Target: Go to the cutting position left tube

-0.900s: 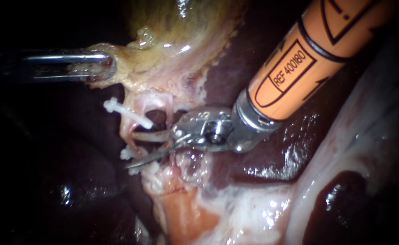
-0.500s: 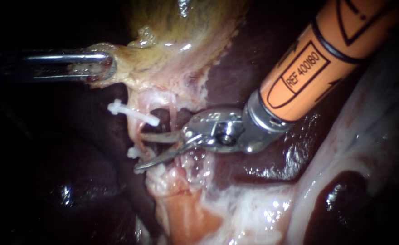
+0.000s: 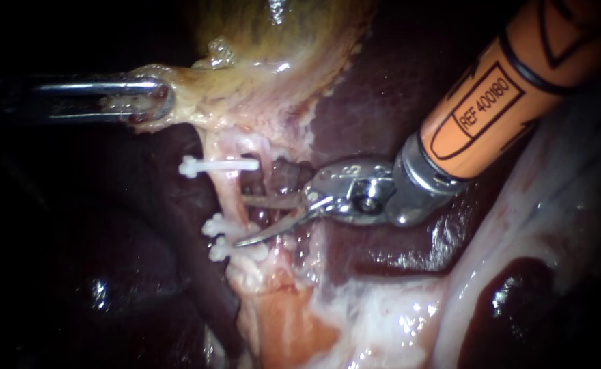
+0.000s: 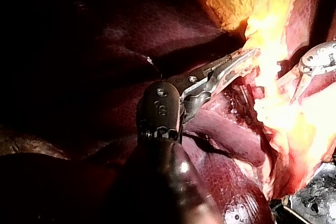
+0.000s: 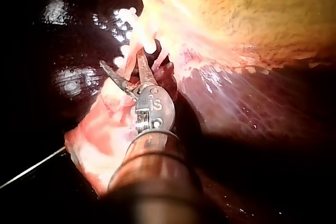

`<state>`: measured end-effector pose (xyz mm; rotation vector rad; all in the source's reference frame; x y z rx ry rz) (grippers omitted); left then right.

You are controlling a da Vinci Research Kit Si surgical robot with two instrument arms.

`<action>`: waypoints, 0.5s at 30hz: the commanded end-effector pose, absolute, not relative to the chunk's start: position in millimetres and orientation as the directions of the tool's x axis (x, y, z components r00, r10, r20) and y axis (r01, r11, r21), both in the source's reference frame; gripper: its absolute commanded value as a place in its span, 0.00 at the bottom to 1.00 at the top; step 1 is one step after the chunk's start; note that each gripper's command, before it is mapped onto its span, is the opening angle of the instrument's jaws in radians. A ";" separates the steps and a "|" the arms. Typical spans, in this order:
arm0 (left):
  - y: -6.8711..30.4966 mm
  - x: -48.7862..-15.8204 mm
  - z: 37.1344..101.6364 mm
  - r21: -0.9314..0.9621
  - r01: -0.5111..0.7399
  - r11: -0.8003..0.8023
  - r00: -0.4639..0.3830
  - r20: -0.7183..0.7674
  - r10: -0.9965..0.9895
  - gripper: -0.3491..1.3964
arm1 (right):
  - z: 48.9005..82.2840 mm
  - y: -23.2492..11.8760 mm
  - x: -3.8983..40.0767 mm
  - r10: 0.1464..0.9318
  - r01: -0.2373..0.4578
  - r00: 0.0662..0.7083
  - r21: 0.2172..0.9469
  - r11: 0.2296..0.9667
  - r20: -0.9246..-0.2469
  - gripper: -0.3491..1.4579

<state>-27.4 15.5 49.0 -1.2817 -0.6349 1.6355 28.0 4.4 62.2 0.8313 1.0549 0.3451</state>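
Seems a soft, slippery tube (image 3: 227, 197), easily torn; best taken between clips (image 3: 218, 165). Jaws of right instrument (image 3: 242, 221) apart beside it; left instrument (image 3: 157, 101) clamped on gallbladder (image 3: 273, 48).

Clips (image 3: 218, 165) sit on the tube (image 3: 227, 195) below the gallbladder (image 3: 273, 61).

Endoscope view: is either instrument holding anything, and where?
Left instrument grips the gallbladder by its pale tapered end. Right instrument holds nothing: its blades stand open by the clipped left tube.
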 end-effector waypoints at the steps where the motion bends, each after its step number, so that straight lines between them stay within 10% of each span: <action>1: 15.5 -27.4 49.0 -0.831 -0.350 -0.433 -0.021 -0.455 0.890 0.00 | 62.6 4.4 28.3 0.616 0.126 0.477 0.743 0.657 -0.627 0.87; 15: 15.5 -27.5 49.0 -0.831 -0.351 -0.432 -0.021 -0.455 0.890 0.00 | 64.6 4.9 31.0 0.626 0.118 0.458 0.741 0.661 -0.631 0.98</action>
